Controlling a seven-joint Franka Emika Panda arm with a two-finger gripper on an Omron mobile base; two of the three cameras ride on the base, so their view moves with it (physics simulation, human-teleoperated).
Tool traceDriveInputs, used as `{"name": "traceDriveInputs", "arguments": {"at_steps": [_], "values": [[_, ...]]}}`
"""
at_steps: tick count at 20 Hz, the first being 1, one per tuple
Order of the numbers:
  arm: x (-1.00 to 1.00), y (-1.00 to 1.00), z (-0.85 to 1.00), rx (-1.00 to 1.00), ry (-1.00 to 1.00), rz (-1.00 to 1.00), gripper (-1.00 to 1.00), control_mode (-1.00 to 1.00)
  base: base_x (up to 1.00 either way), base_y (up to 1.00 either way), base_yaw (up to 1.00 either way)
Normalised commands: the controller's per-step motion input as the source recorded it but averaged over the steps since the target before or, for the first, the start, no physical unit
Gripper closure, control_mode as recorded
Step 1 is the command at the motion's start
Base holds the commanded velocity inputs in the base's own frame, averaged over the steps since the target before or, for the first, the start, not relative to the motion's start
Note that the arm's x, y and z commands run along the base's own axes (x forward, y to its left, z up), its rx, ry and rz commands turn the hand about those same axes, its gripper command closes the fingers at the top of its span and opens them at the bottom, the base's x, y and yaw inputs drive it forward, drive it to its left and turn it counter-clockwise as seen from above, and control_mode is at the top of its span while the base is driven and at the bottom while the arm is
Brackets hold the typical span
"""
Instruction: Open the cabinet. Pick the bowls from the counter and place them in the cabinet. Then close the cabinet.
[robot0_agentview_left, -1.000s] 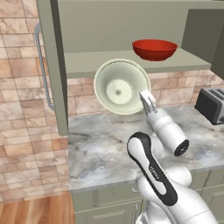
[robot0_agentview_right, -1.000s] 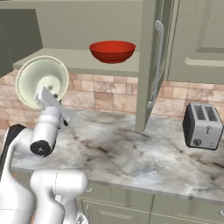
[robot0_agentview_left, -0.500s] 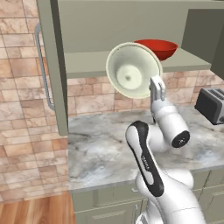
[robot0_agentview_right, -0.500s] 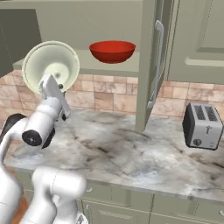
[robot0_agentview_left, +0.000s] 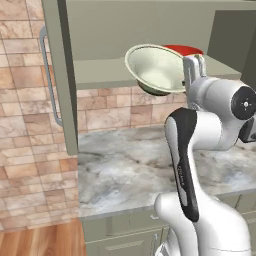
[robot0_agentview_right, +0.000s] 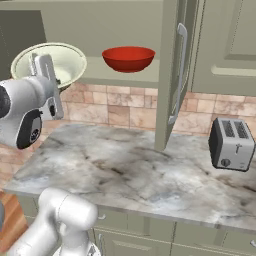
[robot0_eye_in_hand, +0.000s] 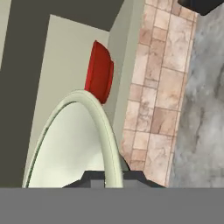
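Claw (robot0_agentview_right: 48, 80) gripping cream bowl (robot0_agentview_right: 50, 67) rim, red bowl (robot0_agentview_right: 128, 58) on shelf (robot0_agentview_right: 122, 76)

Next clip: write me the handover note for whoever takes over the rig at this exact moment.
Hand: shut on the cream bowl, gripping its rim, held in the air at shelf height in front of the open cabinet.
Red bowl: already on the cabinet shelf.
Counter: no bowls on it; toaster stands at its right.
Done: cabinet opened, red bowl stored.
Left: set cream bowl on the shelf, release, close both doors.
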Motion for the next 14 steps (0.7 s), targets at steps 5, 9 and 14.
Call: {"name": "traceDriveInputs", "arguments": {"at_steps": [5, 9, 14], "values": [[-0.08, 0.00, 0.53, 0.02, 0.30, 0.03, 1.00, -1.00, 0.00, 0.00, 0.00], [0.32, 0.00, -0.02, 0.00, 0.13, 0.00, 1.00, -1.00, 0.00, 0.00, 0.00], [0.54, 0.00, -0.22, -0.01, 0.05, 0.00, 1.00, -1.00, 0.00, 0.00, 0.00]]}}
